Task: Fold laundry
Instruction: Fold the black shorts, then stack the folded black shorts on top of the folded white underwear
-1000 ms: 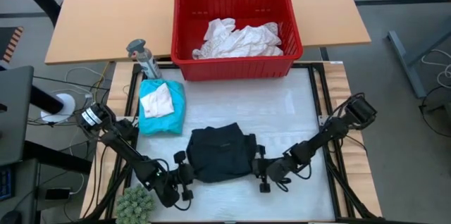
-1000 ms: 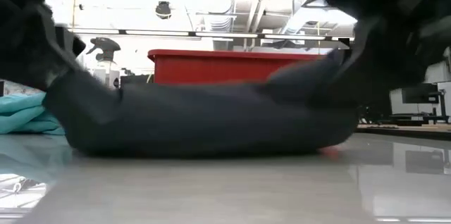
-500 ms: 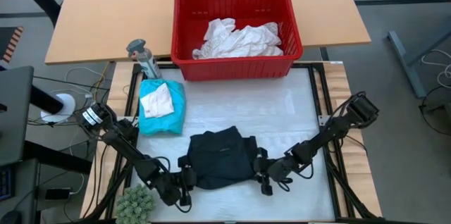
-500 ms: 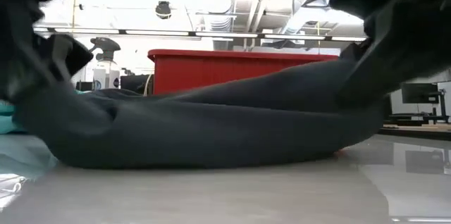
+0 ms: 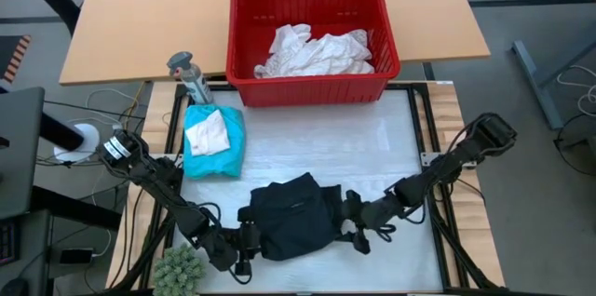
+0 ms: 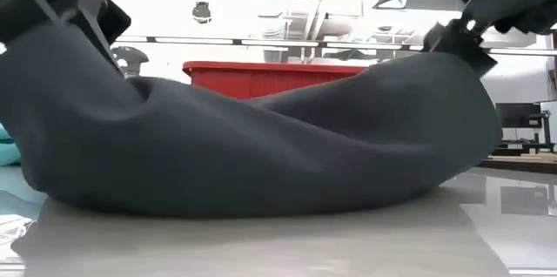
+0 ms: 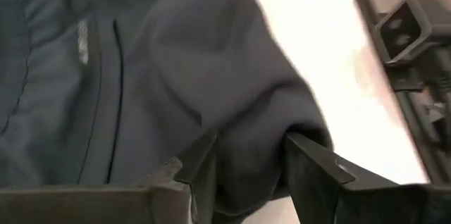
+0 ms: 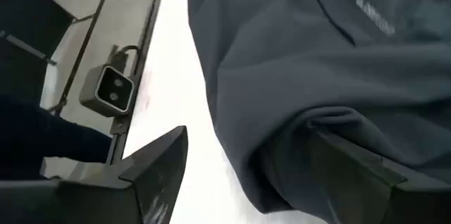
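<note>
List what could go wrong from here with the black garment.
1. Both grippers are open with folds of the black garment between their fingers: the left gripper and right gripper could drag the cloth on pulling away and undo the fold.
2. The garment lies bunched and humped, so it may slump open.
3. The left arm works close to the green plant and might knock it.

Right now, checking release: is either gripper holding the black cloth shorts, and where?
Right gripper open, empty. Left gripper straddles black cloth shorts' side fold; grip unclear.
</note>
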